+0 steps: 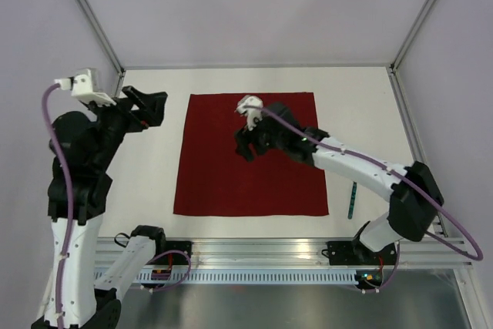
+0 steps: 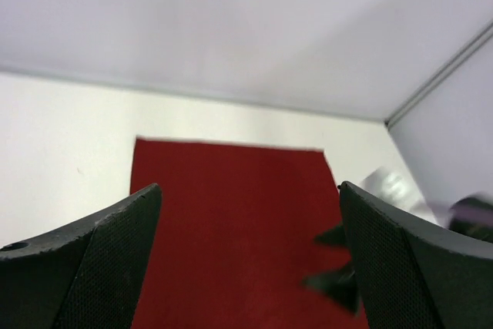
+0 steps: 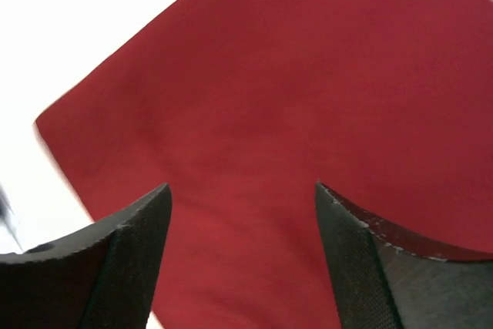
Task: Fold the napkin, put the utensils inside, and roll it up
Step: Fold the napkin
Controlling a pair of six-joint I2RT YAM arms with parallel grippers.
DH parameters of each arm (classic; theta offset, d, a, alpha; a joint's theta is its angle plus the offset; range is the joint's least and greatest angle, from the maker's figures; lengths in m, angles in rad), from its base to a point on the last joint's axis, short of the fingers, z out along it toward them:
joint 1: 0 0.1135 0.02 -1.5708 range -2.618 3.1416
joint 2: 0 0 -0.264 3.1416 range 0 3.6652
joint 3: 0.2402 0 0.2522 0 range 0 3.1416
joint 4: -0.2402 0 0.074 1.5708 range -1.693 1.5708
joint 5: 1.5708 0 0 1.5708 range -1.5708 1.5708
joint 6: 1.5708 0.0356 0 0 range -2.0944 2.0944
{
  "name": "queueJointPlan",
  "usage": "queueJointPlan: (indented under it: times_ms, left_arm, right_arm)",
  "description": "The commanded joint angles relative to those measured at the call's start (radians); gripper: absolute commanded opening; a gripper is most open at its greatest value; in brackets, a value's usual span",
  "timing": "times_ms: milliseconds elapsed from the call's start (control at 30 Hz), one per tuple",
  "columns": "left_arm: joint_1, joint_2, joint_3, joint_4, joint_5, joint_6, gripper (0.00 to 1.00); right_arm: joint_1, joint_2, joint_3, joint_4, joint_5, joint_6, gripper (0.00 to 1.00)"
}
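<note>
Fork (image 1: 352,199): lies on the surface (image 1: 154,182) just right of the napkin's near-right corner, not touching it. Its long axis runs near-to-far, parallel to the napkin's right edge.

Napkin (image 1: 223,175): spread flat, unfolded, nothing on it.

Right end effector (image 1: 245,148): above the napkin's far half, about mid-width, jaws wide, empty.

Left end effector (image 1: 150,104): off the napkin's far-left corner, pointed toward it, jaws wide, empty.

Judgement: the fold comes first. The near edge is closest to both arms, and the right arm is nearer the fork.

The fork (image 1: 352,200) lies right of the napkin (image 1: 219,171), at its near edge.
</note>
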Motion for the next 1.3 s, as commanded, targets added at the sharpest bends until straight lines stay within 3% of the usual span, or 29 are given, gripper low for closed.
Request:
queueJointPlan:
  times_ms: [0, 200, 433, 767, 1267]
  left_arm:
    - [0.003, -0.003, 0.134, -0.065, -0.064, -0.027, 1.00]
    - [0.003, 0.003, 0.263, -0.126, -0.092, -0.046, 1.00]
    - [0.003, -0.004, 0.269, -0.148, -0.135, -0.064, 1.00]
    - [0.003, 0.002, 0.264, -0.157, -0.138, -0.063, 1.00]
    - [0.005, -0.011, 0.220, -0.162, -0.142, -0.052, 1.00]
  right_arm:
    - [0.149, 0.113, 0.100, -0.052, 0.121, -0.047, 0.77]
    - [0.373, 0.323, 0.255, -0.035, 0.166, -0.046, 0.65]
    - [0.524, 0.505, 0.381, -0.003, 0.171, -0.046, 0.63]
    - [0.567, 0.689, 0.516, 0.063, 0.160, -0.074, 0.62]
    - [0.574, 0.796, 0.540, 0.115, 0.206, -0.066, 0.60]
